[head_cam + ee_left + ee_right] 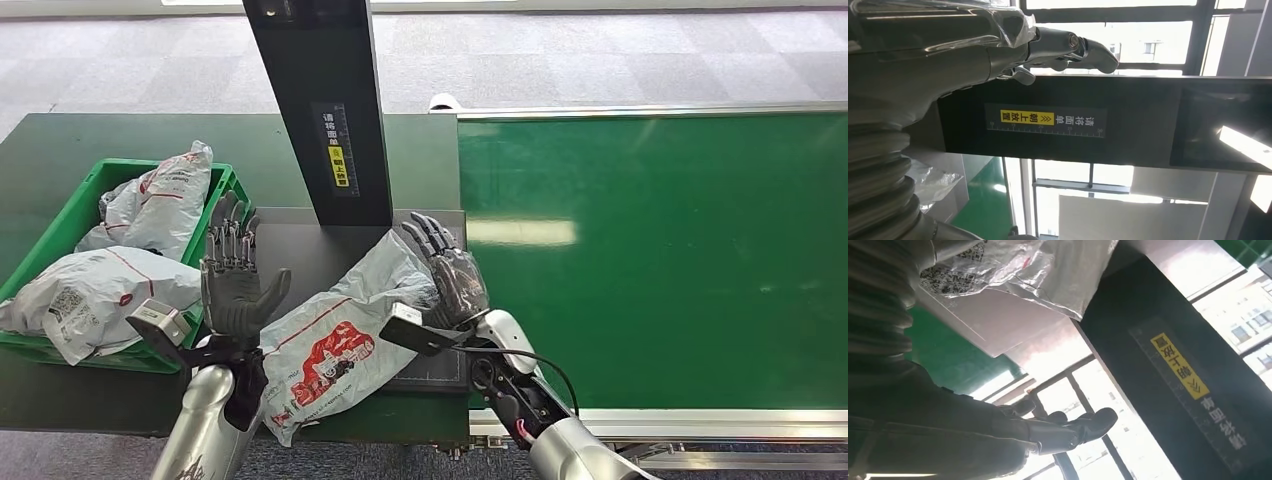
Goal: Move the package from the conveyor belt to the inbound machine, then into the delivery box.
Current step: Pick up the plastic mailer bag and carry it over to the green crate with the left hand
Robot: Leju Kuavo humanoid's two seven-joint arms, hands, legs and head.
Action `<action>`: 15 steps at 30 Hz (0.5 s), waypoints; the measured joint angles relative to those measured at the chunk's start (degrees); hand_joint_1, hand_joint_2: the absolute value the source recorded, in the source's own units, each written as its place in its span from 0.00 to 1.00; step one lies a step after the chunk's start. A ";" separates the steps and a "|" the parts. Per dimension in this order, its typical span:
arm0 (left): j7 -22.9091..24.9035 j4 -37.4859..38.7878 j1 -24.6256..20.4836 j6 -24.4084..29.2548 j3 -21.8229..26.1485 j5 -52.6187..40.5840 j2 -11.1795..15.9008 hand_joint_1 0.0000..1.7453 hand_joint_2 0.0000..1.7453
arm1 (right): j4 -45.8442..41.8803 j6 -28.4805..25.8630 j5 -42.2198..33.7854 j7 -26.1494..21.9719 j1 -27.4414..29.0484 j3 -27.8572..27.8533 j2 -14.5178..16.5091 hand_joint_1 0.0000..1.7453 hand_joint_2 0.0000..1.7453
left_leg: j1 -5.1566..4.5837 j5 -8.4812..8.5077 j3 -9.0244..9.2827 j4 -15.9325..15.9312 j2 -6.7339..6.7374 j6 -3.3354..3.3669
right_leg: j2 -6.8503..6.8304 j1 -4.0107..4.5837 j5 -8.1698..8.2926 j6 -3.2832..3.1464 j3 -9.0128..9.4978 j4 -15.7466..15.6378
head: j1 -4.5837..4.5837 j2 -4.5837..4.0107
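Note:
The package [335, 335], a grey plastic mailer with a red print, lies slanted on the inbound machine's dark platform [300, 250], its near end hanging over the front edge. My left hand [238, 285] stands just left of it, palm toward it, fingers straight and spread, thumb reaching to the bag's edge. My right hand [452, 270] is at the bag's far right end, fingers extended, palm against the plastic. In the right wrist view the package [1013, 265] shows above the straight fingers [1068, 427]. The left wrist view shows extended fingers [1068, 47] before the machine's post [1048, 120].
The machine's black post [325, 110] with a yellow label rises behind the platform. A green crate [225, 185] on the left holds two more grey mailers [165, 195] [90, 295]. The green conveyor belt [650, 250] stretches to the right, with a metal rail along its near edge.

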 joint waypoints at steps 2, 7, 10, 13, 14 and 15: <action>0.00 -0.08 0.19 -0.06 0.00 0.00 0.02 0.00 1.00 | -1.40 2.51 -4.67 -2.43 0.77 -1.56 -0.25 0.00 1.00 | 0.00 0.00 0.00 0.00 0.00 0.00 | 0.00 0.00 0.00 0.00 0.00 0.00 | 0.00 0.00; 0.00 -0.08 0.81 -3.26 -0.07 -0.46 0.44 0.00 1.00 | -6.43 13.08 -15.36 -6.40 3.46 -5.87 -1.88 0.00 1.00 | -0.01 -0.01 -0.02 0.01 0.00 0.00 | 0.00 -0.01 0.00 0.00 -0.01 -0.01 | 0.01 0.01; 0.00 -0.11 1.35 -8.47 -0.68 -2.11 1.06 0.00 1.00 | -10.75 15.83 -16.22 -7.12 5.39 -6.91 -3.50 0.00 1.00 | -0.01 -0.01 -0.02 0.01 0.00 0.00 | 0.00 -0.01 0.00 0.00 -0.01 -0.01 | 0.01 0.00; 0.00 -0.73 2.90 -10.19 -1.47 -5.77 1.62 0.00 1.00 | -16.54 15.18 -15.34 -6.43 8.16 -7.90 -5.78 0.00 1.00 | -0.01 -0.03 -0.02 0.00 -0.01 0.00 | 0.00 -0.01 -0.01 0.01 -0.02 -0.01 | 0.00 0.00; 0.00 -1.14 3.58 -10.19 -1.62 -6.63 1.80 0.00 1.00 | -18.35 14.32 -14.89 -5.86 9.20 -8.41 -6.62 0.00 1.00 | -0.01 -0.03 -0.03 0.00 -0.01 0.00 | 0.00 -0.01 -0.02 0.01 -0.02 -0.01 | 0.00 0.00; 0.00 -1.61 4.24 -10.16 -1.69 -7.25 2.00 0.00 1.00 | -20.02 13.52 -14.69 -5.23 10.20 -9.10 -7.48 0.00 1.00 | -0.01 -0.04 -0.03 0.00 -0.01 0.00 | 0.00 -0.01 -0.02 0.01 -0.03 -0.01 | 0.00 0.00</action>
